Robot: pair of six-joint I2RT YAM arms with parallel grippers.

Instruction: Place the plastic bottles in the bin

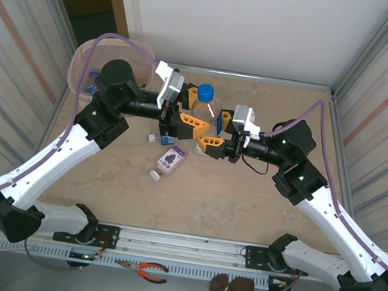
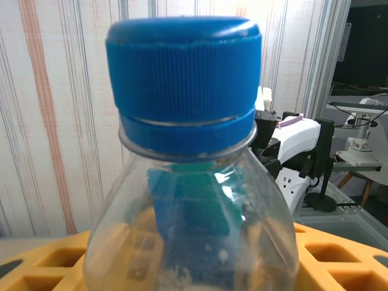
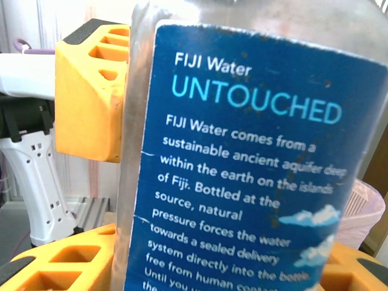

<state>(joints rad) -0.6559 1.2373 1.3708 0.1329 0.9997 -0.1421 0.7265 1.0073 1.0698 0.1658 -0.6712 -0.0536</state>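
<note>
A clear plastic bottle (image 1: 205, 107) with a blue cap (image 2: 183, 66) and a blue Fiji Water label (image 3: 242, 176) is held upright above the middle of the table. My left gripper (image 1: 189, 121) is closing on it from the left, and its orange fingers (image 2: 48, 254) flank the bottle's shoulder. From the right, my right gripper (image 1: 211, 142) is opening around the labelled body, orange fingers (image 3: 42, 267) at either side. A small bottle with a purple label (image 1: 170, 158) lies on the table below them. The beige bin (image 1: 92, 63) with its pink liner stands at the far left.
A small white cap (image 1: 154, 175) lies by the purple-label bottle. Striped walls close in the table on both sides. Red-handled pliers (image 1: 152, 272) and a brown lump (image 1: 232, 290) lie on the ledge in front of the arm bases.
</note>
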